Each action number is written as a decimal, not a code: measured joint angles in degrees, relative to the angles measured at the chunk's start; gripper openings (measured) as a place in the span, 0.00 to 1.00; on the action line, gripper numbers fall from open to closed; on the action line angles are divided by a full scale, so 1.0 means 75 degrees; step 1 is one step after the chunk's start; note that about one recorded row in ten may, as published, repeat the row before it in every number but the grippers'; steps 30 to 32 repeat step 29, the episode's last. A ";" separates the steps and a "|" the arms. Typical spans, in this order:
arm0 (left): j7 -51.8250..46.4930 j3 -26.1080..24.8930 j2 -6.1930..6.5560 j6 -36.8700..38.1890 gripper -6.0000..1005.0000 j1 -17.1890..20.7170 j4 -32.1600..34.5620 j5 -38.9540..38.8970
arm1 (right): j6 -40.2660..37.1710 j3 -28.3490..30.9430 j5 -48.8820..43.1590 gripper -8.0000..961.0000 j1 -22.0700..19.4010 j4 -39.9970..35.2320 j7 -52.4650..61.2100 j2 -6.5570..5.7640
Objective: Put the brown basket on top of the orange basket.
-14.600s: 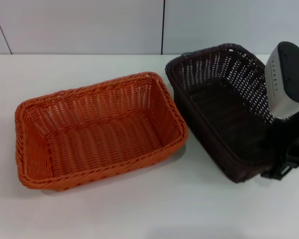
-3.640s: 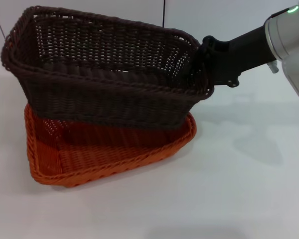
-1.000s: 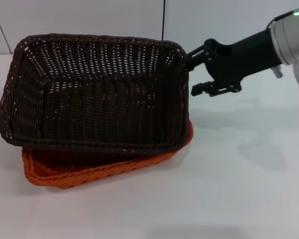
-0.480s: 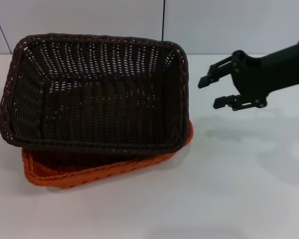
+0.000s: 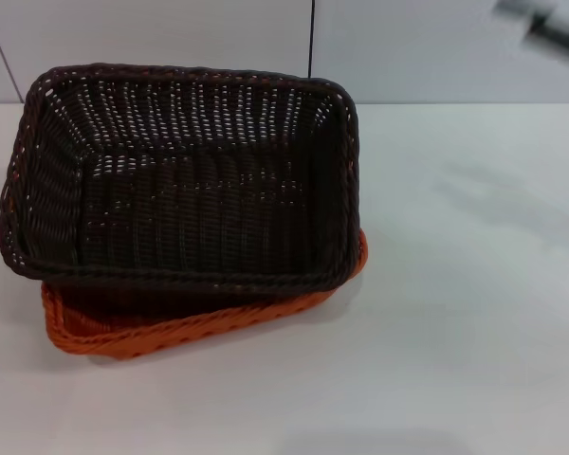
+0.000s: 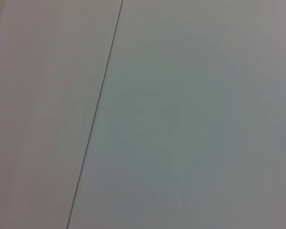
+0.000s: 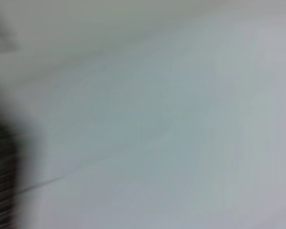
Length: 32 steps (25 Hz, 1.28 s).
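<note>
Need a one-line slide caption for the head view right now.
Brown basket nested askew on the orange basket on the white table; no end effector clearly in view.

The brown basket hides most of the orange basket. A blurred arm part is cut off at the head view's top corner.

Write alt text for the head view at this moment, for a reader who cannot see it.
A dark brown basket sits nested on top of an orange basket, slightly askew, so the orange rim shows along the near and right edges. Both rest on a white table before a pale wall. No gripper is clearly visible; only a blurred dark shape at the top right corner.
</note>
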 joint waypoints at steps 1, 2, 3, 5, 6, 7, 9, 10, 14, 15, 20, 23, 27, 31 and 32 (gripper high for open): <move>0.0000 0.0000 0.0000 0.0000 0.77 0.0000 0.0000 0.0000 | 0.0000 0.0000 0.0000 0.56 0.0000 0.0000 0.0000 0.0000; 0.0006 0.0008 -0.0001 0.0002 0.77 0.0007 -0.0001 0.0003 | 0.0018 0.0215 0.0822 0.56 -0.0052 0.0667 -0.0065 0.0009; 0.0011 0.0013 0.0000 0.0004 0.77 0.0012 0.0004 -0.0001 | 0.0032 0.0451 0.1742 0.56 -0.0116 0.1459 -0.0155 0.0013; 0.0016 0.0020 0.0001 0.0006 0.78 0.0005 0.0056 0.0005 | -0.0021 0.0761 0.4281 0.56 -0.0308 0.3543 -0.0809 0.0024; 0.0016 0.0020 0.0001 0.0006 0.78 0.0005 0.0056 0.0005 | -0.0021 0.0761 0.4281 0.56 -0.0308 0.3543 -0.0809 0.0024; 0.0015 0.0020 0.0001 0.0009 0.78 0.0001 0.0068 0.0011 | -0.0052 0.0769 0.4804 0.56 -0.0365 0.3937 -0.1090 0.0029; 0.0016 0.0020 0.0006 0.0021 0.78 0.0002 0.0068 0.0027 | -0.0111 0.0773 0.5637 0.56 -0.0466 0.4724 -0.1479 0.0033; 0.0019 0.0042 0.0009 0.0066 0.78 0.0006 0.0073 0.0065 | -0.0132 0.0765 0.6214 0.56 -0.0566 0.5316 -0.1468 0.0030; 0.0047 0.0151 0.0013 0.0186 0.78 0.0028 0.0117 0.0073 | -0.0096 0.0673 0.6281 0.56 -0.0800 0.5628 -0.1205 0.0020; 0.0161 0.0265 0.0018 0.0225 0.78 0.0056 0.0173 0.0075 | -0.0116 0.0637 0.6252 0.58 -0.0949 0.5695 -0.0873 0.0031; 0.0429 0.0333 0.0022 0.0373 0.78 0.0154 0.0258 0.0079 | -0.0093 0.0724 0.6331 0.66 -0.1100 0.5950 0.0120 0.0033; 0.0431 0.0335 0.0020 0.0419 0.78 0.0175 0.0291 0.0079 | -0.0125 0.0820 0.6532 0.66 -0.1080 0.6172 0.0067 0.0055; 0.0432 0.0345 0.0017 0.0447 0.78 0.0190 0.0345 0.0081 | -0.0174 0.0833 0.6667 0.66 -0.1036 0.6616 -0.0103 0.0066; 0.0437 0.0346 0.0015 0.0452 0.78 0.0191 0.0374 0.0076 | -0.0183 0.0816 0.6666 0.66 -0.1017 0.6733 -0.0105 0.0066; 0.0437 0.0346 0.0015 0.0452 0.78 0.0191 0.0374 0.0076 | -0.0183 0.0816 0.6666 0.66 -0.1017 0.6733 -0.0105 0.0066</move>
